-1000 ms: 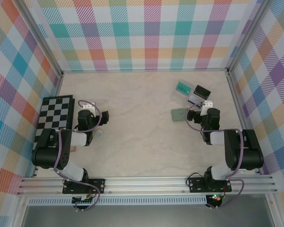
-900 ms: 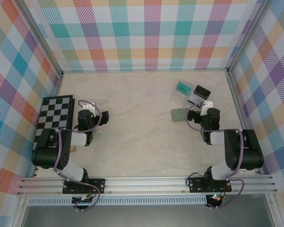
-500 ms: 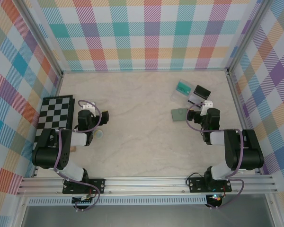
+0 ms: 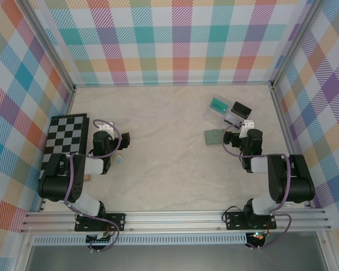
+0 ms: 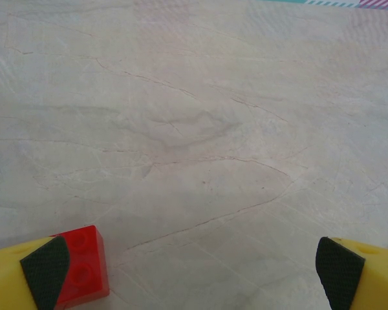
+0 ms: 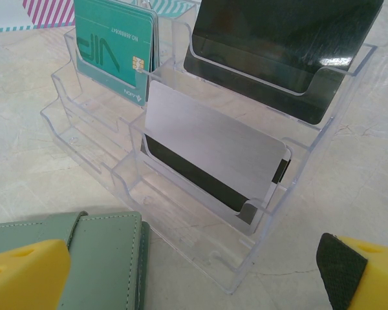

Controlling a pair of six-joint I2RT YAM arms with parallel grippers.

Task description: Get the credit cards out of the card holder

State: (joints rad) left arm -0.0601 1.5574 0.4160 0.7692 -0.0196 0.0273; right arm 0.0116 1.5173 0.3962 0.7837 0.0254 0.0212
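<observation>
The card holder (image 4: 213, 136), a grey-green stitched wallet, lies closed on the table at the right. In the right wrist view the card holder (image 6: 103, 258) sits at the lower left, partly behind my left finger (image 6: 26, 274). The credit cards are in a clear tray beyond it. My right gripper (image 6: 194, 271) is open, its jaws wide apart with nothing between them; from above the right gripper (image 4: 246, 130) sits just right of the wallet. My left gripper (image 5: 194, 265) is open over bare table, far from the wallet, and from above the left gripper (image 4: 104, 133) is at the left.
A clear stepped tray (image 6: 200, 213) stands just beyond the wallet, holding a teal card (image 6: 116, 45), a silver card (image 6: 213, 145) and a dark card (image 6: 278, 45). A red brick (image 5: 84, 265) lies on the table below my left finger. A chequered board (image 4: 68, 135) lies far left. A small round pale thing (image 4: 118, 161) lies by the left arm.
</observation>
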